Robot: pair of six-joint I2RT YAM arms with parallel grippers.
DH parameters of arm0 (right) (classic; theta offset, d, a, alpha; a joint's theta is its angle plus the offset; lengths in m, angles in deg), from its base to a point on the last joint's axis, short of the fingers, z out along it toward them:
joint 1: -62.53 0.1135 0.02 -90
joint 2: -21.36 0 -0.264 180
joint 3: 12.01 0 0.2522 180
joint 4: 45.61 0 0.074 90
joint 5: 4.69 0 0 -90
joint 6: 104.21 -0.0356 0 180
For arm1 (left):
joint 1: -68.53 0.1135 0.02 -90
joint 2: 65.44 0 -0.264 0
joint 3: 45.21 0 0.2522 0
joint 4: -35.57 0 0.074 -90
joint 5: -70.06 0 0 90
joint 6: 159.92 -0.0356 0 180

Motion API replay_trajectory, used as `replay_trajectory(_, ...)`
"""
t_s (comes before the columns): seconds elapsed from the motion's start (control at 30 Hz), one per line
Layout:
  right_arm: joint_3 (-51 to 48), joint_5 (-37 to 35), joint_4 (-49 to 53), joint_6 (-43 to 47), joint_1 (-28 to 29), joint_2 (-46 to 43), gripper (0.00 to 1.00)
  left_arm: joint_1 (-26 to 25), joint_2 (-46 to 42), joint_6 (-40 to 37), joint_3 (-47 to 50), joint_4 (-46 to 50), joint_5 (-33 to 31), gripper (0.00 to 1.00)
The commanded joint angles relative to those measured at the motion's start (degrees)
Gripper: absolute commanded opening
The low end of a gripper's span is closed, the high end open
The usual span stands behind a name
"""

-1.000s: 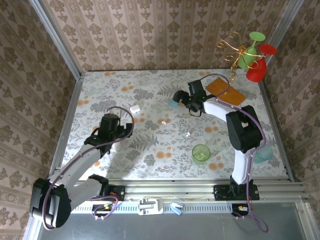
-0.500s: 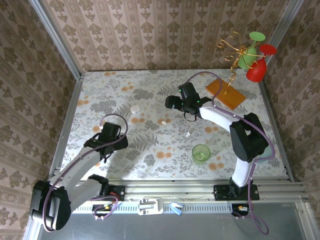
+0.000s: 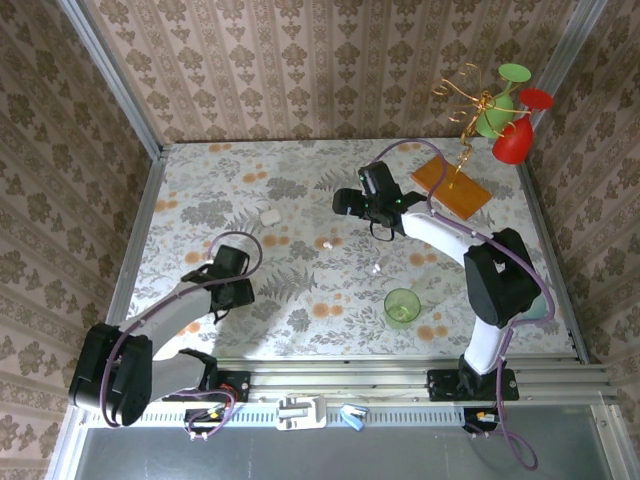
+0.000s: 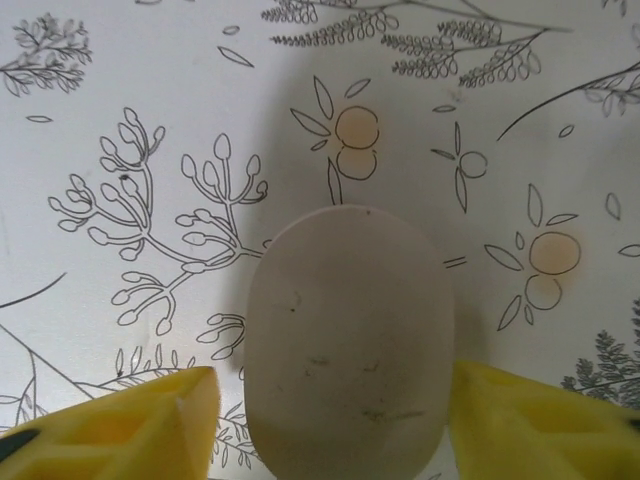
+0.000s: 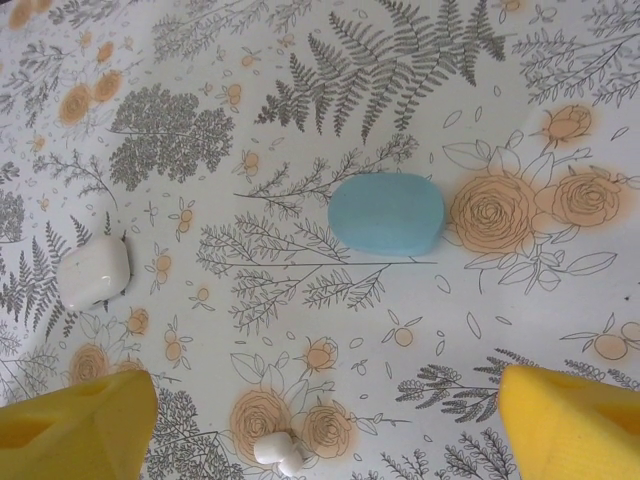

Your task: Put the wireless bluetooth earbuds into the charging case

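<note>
A white pebble-shaped charging case (image 4: 350, 340) lies on the floral tablecloth between the yellow fingers of my left gripper (image 4: 335, 405). A narrow gap shows at the left finger and the right finger is almost at the case's side. In the top view the left gripper (image 3: 232, 288) covers that case. My right gripper (image 5: 330, 420) hangs open above the cloth. Ahead of it lie a pale blue case (image 5: 386, 213), a second white case (image 5: 95, 272) and white earbuds (image 5: 278, 450). The top view has the right gripper (image 3: 348, 203), that white case (image 3: 270, 215) and earbuds (image 3: 327, 242) (image 3: 377, 268).
A green cup (image 3: 402, 307) stands at the near right. An orange board (image 3: 452, 183) and a wire stand with green and red pieces (image 3: 497, 112) occupy the far right corner. Patterned walls close the table on three sides.
My left gripper has drawn back toward the near edge and its jaws have narrowed around the white case. The right gripper shifted left early on and then stayed almost still.
</note>
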Motion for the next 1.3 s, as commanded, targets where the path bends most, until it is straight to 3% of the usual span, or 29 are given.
replay_trajectory(0.0,1.38,-2.35,2.04,1.11,0.41,-2.32,0.89,0.36,0.55,0.73,-0.35,-0.44,0.74,0.52)
replay_trajectory(0.13,1.00,-1.66,2.23,1.00,0.43,-3.46,0.89,0.26,0.30,-0.35,-0.70,-0.70,1.94,0.38)
replay_trajectory(0.37,0.18,3.81,4.15,1.00,0.03,-8.26,0.89,-2.75,-1.14,-11.88,-3.40,-5.64,5.57,0.37)
replay_trajectory(0.57,-1.59,16.90,6.99,-2.96,-3.19,-12.53,0.88,-3.00,2.11,-27.38,-7.87,-18.90,16.08,0.37)
replay_trajectory(0.63,-1.59,20.81,8.94,-3.38,-4.06,-13.64,0.88,-2.99,4.05,-34.03,-10.26,-20.85,22.69,0.37)
replay_trajectory(0.83,-2.60,29.78,11.97,-3.82,-5.11,-16.47,0.86,-7.56,9.96,-48.76,-16.97,-23.47,39.34,0.37)
replay_trajectory(0.9,-2.89,34.55,12.02,-3.82,-5.14,-16.36,0.83,-9.60,10.84,-53.05,-17.32,-26.33,41.27,0.35)
replay_trajectory(1.07,-5.18,40.09,10.84,-5.97,-5.10,-16.00,0.77,-10.76,13.16,-54.39,-17.57,-36.70,45.27,0.35)
replay_trajectory(1.27,-8.72,42.67,8.81,-8.67,-4.95,-17.16,0.73,-11.95,14.75,-55.59,-19.51,-38.56,45.98,0.34)
